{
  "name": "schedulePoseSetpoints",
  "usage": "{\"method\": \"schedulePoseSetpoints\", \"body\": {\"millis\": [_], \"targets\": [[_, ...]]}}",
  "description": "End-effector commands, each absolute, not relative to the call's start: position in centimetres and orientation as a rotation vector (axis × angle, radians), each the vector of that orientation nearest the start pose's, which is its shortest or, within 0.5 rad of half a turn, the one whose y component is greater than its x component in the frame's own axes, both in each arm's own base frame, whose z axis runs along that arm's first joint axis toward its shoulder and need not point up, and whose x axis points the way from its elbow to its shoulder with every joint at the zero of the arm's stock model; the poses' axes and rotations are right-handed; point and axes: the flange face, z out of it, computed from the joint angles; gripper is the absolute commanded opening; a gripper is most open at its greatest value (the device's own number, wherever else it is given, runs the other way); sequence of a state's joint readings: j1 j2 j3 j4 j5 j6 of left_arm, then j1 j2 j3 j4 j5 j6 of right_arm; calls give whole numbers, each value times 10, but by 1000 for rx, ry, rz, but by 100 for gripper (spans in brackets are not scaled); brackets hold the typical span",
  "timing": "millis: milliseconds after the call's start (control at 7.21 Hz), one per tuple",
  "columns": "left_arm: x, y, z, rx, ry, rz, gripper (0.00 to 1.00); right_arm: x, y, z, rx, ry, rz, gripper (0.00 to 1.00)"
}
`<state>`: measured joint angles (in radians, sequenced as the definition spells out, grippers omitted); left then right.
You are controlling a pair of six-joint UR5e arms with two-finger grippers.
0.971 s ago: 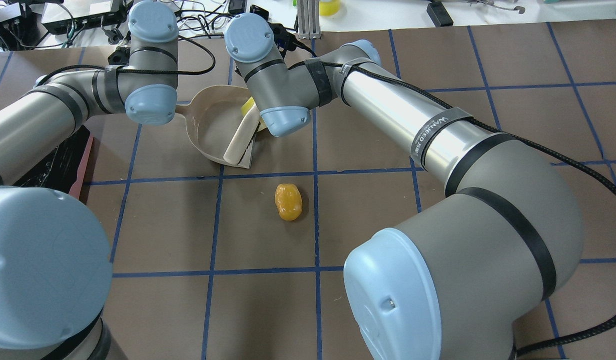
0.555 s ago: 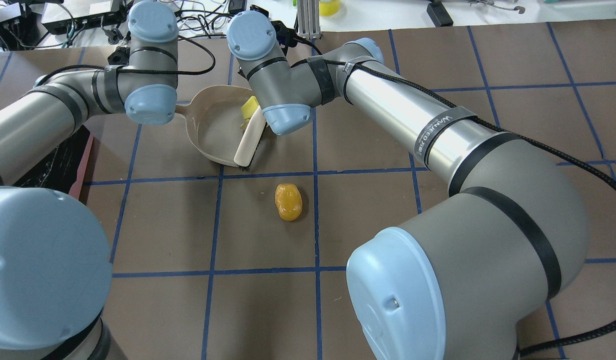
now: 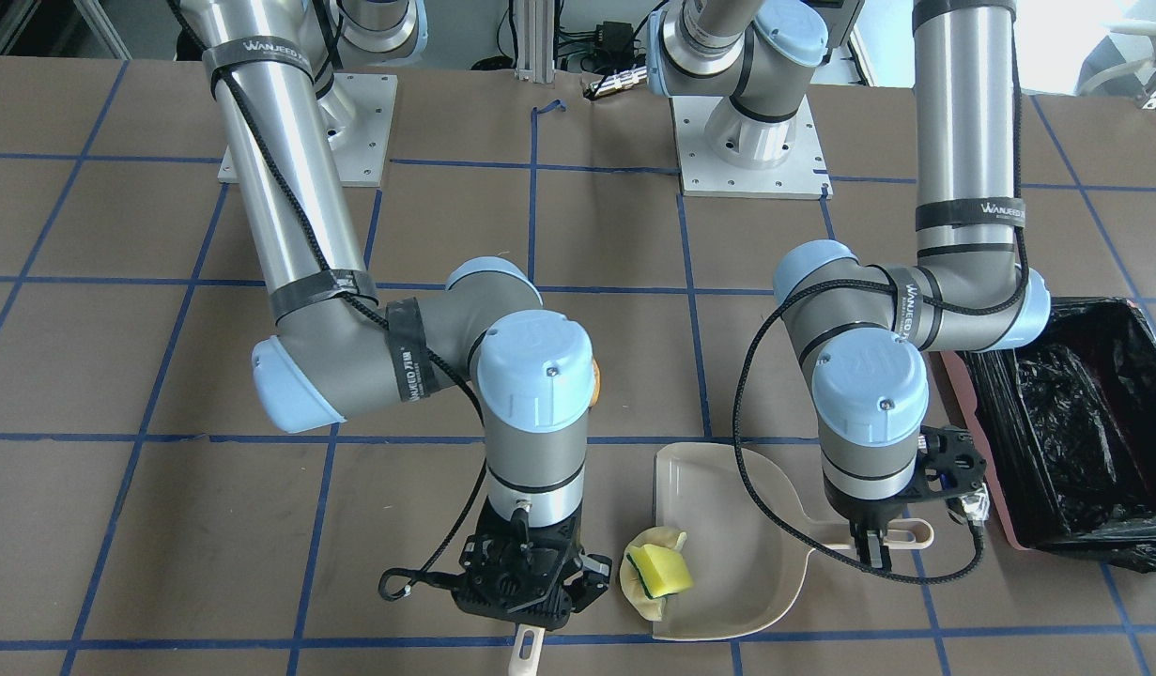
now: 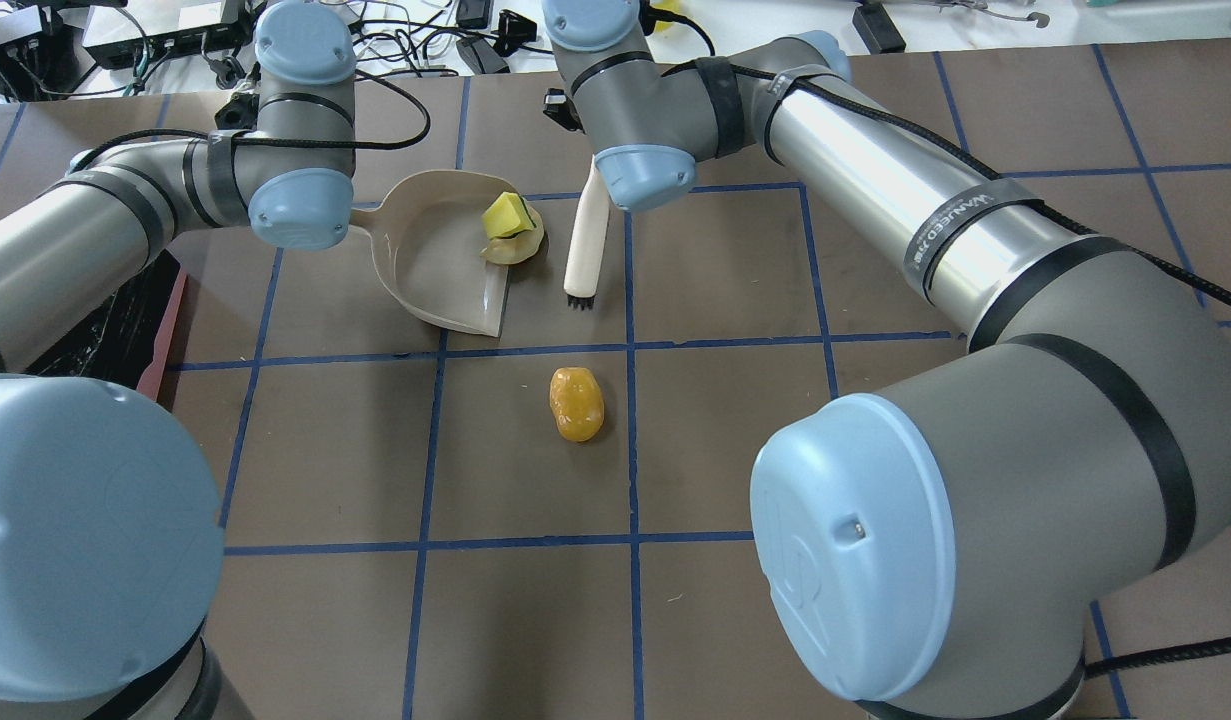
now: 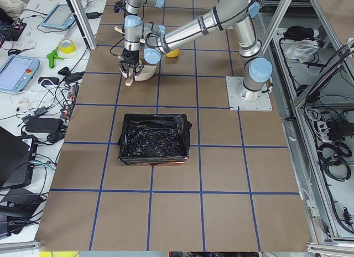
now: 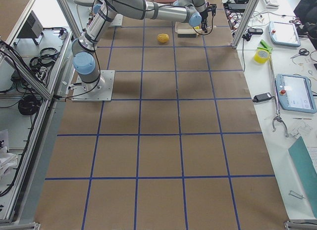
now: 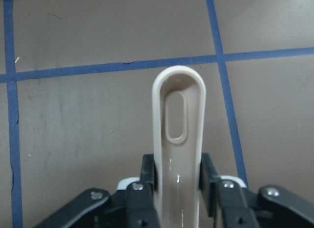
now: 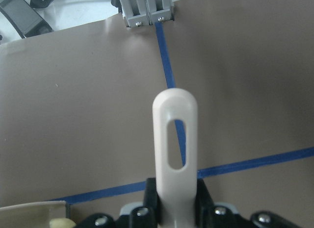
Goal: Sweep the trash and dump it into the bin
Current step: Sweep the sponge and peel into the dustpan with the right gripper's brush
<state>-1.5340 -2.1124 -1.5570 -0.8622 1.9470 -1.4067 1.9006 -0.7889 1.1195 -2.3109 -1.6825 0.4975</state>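
My left gripper (image 7: 177,176) is shut on the handle of the beige dustpan (image 4: 430,265), which is tilted with its mouth down at the table. The yellow sponge with a green side (image 4: 505,214) rests on the pale floppy piece (image 4: 523,246) at the far corner of the pan's mouth, straddling the lip (image 3: 660,571). My right gripper (image 8: 175,193) is shut on the handle of a cream brush (image 4: 585,240), held bristles down just right of the pan. The yellow-brown lump (image 4: 576,403) lies alone on the table, nearer the robot. The black-lined bin (image 3: 1075,432) stands to my left.
In the overhead view the bin (image 4: 115,320) is mostly hidden under my left arm. A metal post, cables and a tape roll lie beyond the table's far edge. Blue tape lines grid the brown table (image 4: 875,300).
My right arm has drawn the brush out of the pan's mouth, to the right and away. The sponge and floppy piece stay at the pan's lip. The left arm and the lump have not moved.
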Motion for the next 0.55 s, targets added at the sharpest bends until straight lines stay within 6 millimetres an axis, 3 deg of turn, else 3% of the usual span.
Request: {"method": "schedulePoseSetpoints", "body": {"millis": [0, 277, 416], "targets": [[-72, -675, 255, -1961, 2153, -553, 0, 365, -757, 280, 214, 2967, -676, 17], [-72, -676, 256, -1962, 2153, -555, 0, 379, -795, 275, 314, 2878, -738, 17], [-72, -676, 256, -1962, 2153, -555, 0, 380, -794, 271, 321, 2877, -733, 17]]}}
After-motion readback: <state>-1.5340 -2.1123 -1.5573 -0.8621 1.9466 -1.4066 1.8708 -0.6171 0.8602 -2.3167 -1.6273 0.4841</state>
